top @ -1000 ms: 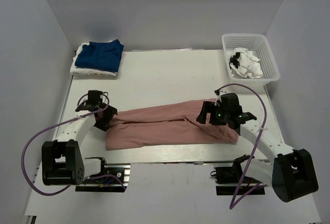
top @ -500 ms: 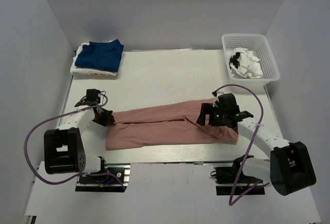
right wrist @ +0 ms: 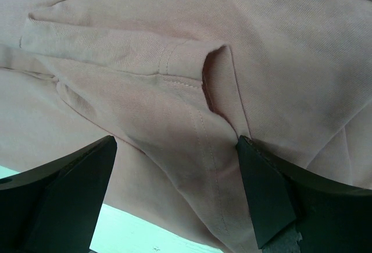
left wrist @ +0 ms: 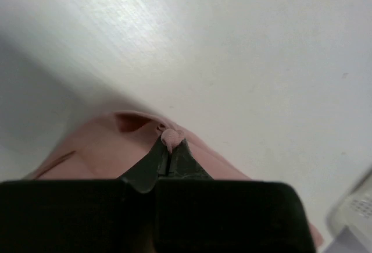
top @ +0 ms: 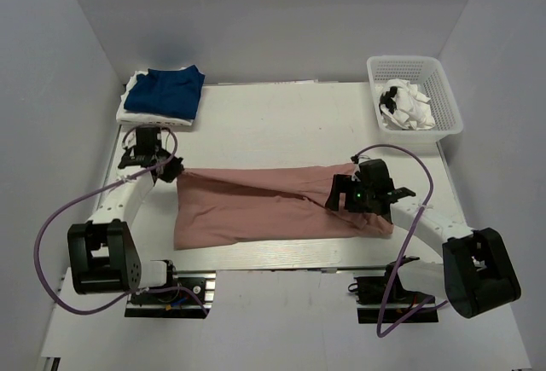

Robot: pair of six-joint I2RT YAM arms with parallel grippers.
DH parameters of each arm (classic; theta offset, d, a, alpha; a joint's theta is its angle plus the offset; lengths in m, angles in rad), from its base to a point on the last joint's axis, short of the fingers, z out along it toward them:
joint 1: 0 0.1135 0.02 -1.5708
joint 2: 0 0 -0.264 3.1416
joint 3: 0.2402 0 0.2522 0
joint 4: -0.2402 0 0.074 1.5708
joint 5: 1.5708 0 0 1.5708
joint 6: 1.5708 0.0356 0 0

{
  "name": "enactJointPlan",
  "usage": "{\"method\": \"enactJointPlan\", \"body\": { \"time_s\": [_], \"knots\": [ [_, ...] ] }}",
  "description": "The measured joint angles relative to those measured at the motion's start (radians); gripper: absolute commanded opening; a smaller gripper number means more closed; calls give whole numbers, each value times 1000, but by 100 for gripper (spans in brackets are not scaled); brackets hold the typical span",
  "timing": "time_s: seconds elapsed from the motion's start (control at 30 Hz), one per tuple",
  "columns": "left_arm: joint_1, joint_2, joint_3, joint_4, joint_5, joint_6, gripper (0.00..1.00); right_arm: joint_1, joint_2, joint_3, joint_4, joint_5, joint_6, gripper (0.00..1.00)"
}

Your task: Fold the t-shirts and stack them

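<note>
You're mid-fold on the pink shirt (top: 264, 205): your left claw (left wrist: 170, 148) is pinched tight on its corner, the cloth spread beneath it, arm raised to lift that corner. Your right claw (right wrist: 174, 142) gapes wide, empty, tipped down, the sleeve (right wrist: 192, 55) just ahead of its fingers. Next, probably: open your left claw and let its corner go.

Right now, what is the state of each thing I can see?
pink t-shirt, folded lengthwise, lying flat except for one lifted corner
navy t-shirt, folded, stacked on white t-shirt
white t-shirt, folded, underneath
basket, holding crumpled white cloth
left gripper, shut on pink t-shirt's corner
right gripper, open over pink t-shirt
</note>
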Motion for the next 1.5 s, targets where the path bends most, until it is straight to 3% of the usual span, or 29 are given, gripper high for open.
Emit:
{"method": "enactJointPlan", "body": {
  "time_s": [0.03, 0.13, 0.23, 0.27, 0.33, 0.4, 0.47, 0.77, 0.83, 0.9, 0.93, 1.03, 1.17, 1.33, 1.5],
  "knots": [
    [-1, -19, -35, 17, -14, 12, 16, 0, 2, -1, 3, 0, 2, 90],
    [0, -66, -160, 39, -51, 33, 16, 0, 9, -1, 13, -2, 6, 90],
    [0, -76, -240, 15, -68, 47, 28, 0, 14, -1, 25, -4, 8, 90],
    [-1, -80, -253, -2, -74, 48, 43, 0, 14, -1, 26, -5, 8, 90],
    [0, -101, -257, -39, -90, 51, 50, 0, 14, -1, 27, -4, 10, 90],
    [0, -146, -250, -72, -113, 51, 66, 0, 14, -1, 27, -4, 11, 90],
    [0, -188, -228, -104, -134, 50, 70, 0, 14, -1, 27, -3, 13, 90],
    [0, -232, -144, -126, -94, 80, 72, 0, -17, -1, -10, 16, 19, 90],
    [0, -215, -144, -84, -26, 89, 53, 0, -35, 1, -26, 20, 19, 90],
    [0, -187, -155, 4, 70, 105, 51, 0, -56, 3, -30, 24, 24, 90],
    [-2, -174, -173, 65, 120, 113, 46, 0, -66, 5, -30, 29, 28, 90],
    [-16, -128, -238, 190, 236, 123, 46, 0, -72, 16, -24, 33, 42, 90],
    [-42, -51, -295, 240, 280, 135, 45, 0, -19, 34, -22, 31, 74, 90],
    [-60, -32, -374, 220, 272, 138, 35, -2, 90, 72, -23, 51, 106, 90],
    [-92, -109, -411, 147, 211, 110, 26, -6, 245, 187, 8, 120, 149, 90]
  ]
}}
